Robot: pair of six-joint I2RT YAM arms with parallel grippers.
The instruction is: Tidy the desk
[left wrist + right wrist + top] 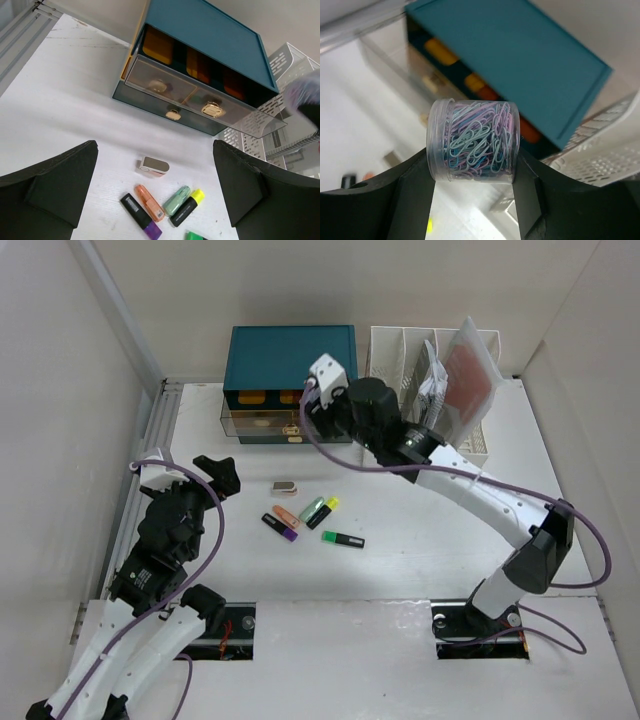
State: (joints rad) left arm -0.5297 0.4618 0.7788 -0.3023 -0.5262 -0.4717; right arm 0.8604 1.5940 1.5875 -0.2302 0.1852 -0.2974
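Note:
The desk (440, 560) is a white tabletop. My right gripper (472, 155) is shut on a clear round jar of pastel paper clips (472, 140) and holds it in the air in front of the teal drawer cabinet (290, 355). One of the cabinet's clear drawers (160, 82) stands pulled out. My left gripper (155, 145) is open and empty, hovering at the desk's left side, to the left of several highlighters (149, 202) and a small white and brown block (154, 166). In the top view the jar itself is hidden by the right wrist.
A white slotted file rack (400, 350) stands right of the cabinet, with a red packet (468, 375) and papers in it. One green and black highlighter (343, 539) lies apart from the others. A metal rail (150, 435) runs along the left edge.

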